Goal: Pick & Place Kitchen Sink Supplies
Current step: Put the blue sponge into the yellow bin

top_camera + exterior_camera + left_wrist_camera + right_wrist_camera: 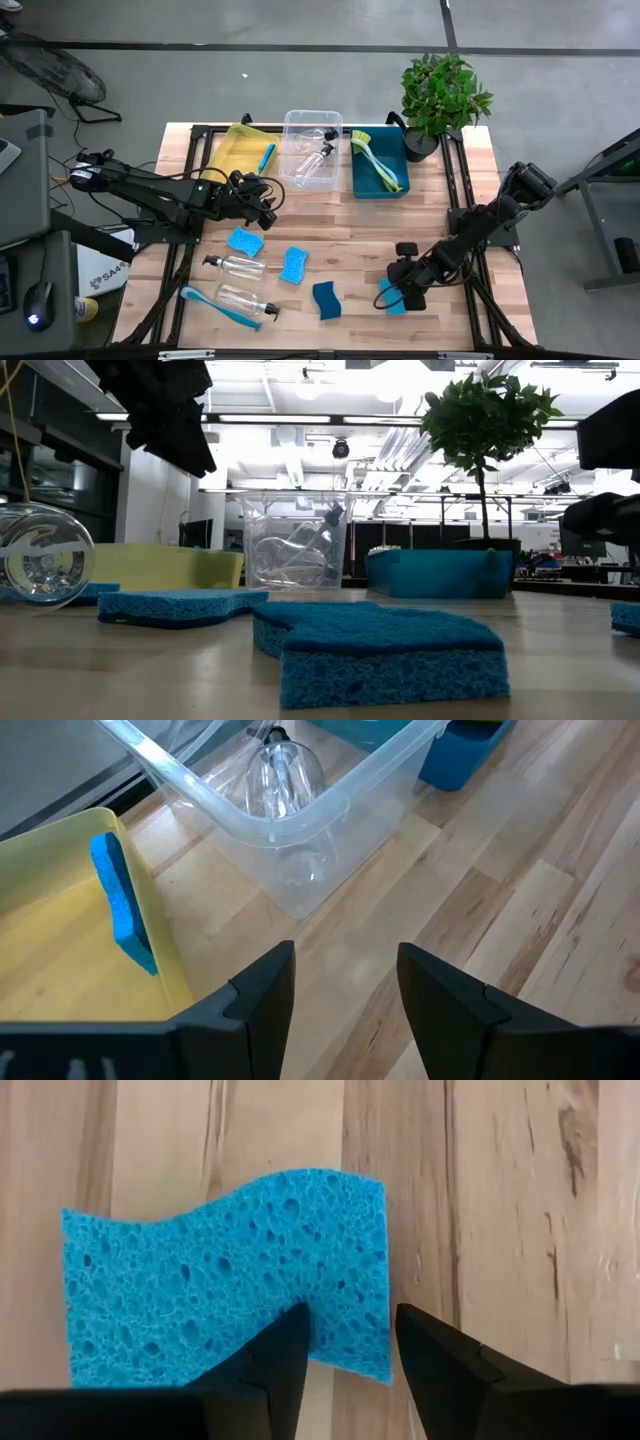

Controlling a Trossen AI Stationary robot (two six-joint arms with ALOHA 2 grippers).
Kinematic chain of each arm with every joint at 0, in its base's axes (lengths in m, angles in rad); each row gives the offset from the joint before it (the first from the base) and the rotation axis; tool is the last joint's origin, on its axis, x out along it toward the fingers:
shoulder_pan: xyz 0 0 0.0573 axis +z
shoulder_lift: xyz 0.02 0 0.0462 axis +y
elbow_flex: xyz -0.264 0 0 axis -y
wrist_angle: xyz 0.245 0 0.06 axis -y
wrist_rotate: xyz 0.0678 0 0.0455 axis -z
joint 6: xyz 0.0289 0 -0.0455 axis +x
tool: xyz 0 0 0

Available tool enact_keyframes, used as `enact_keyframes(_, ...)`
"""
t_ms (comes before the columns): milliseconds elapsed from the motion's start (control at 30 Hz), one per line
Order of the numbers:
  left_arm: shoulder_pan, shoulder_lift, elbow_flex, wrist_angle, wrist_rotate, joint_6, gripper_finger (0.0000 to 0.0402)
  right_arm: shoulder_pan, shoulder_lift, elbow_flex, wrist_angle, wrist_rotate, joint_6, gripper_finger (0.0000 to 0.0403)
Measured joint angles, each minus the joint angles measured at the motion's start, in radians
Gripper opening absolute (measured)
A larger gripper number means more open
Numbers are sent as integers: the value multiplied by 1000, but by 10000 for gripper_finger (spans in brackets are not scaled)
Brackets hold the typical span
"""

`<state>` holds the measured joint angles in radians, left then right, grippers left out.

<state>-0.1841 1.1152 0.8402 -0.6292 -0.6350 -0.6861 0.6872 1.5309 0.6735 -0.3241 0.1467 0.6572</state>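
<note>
Both arms' fingers parted: right gripper [345,1345] straddling sponge [225,1275]; left gripper [345,985] empty.

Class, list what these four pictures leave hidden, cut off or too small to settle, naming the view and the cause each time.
- Right gripper: right wrist view, whether its fingers touch the blue sponge.
- Clear bottle: low view, cut by the picture's edge.
- Contents of the teal bin: low view, hidden by its wall.
- Sponge beneath the right gripper: high view, mostly hidden by the arm.
</note>
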Motion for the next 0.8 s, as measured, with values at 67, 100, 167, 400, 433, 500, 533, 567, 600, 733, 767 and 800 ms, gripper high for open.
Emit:
enact_keyframes(67,0,0,0,0,0,0,173,0,0,0,0,4,-9,136)
enact_keyframes(100,0,0,0,0,0,0,173,0,0,0,0,4,-12,128)
enact_keyframes(167,0,0,0,0,0,0,173,-6,-1,0,0,5,-26,107)
enact_keyframes(400,0,0,0,0,0,0,173,-22,-1,0,0,-15,-65,12)
enact_keyframes(433,0,0,0,0,0,0,173,-22,-1,0,1,-14,-69,7)
enact_keyframes(500,0,0,0,0,0,0,173,-22,-1,0,0,-4,-67,8)
enact_keyframes(533,0,0,0,0,0,0,173,-22,-1,0,0,0,-63,7)
enact_keyframes(567,0,0,0,0,0,-1,173,-22,-1,0,0,5,-63,4)
enact_keyframes(600,0,0,0,0,0,-3,173,-22,-1,0,0,16,-63,3)
enact_keyframes(733,0,0,0,0,0,-11,173,-22,-1,-1,-1,81,-58,2)
enact_keyframes(767,0,0,0,0,0,-12,173,-22,-2,-2,-2,100,-57,1)
enact_keyframes(800,0,0,0,0,0,-15,173,-22,-5,-2,-4,118,-56,1)
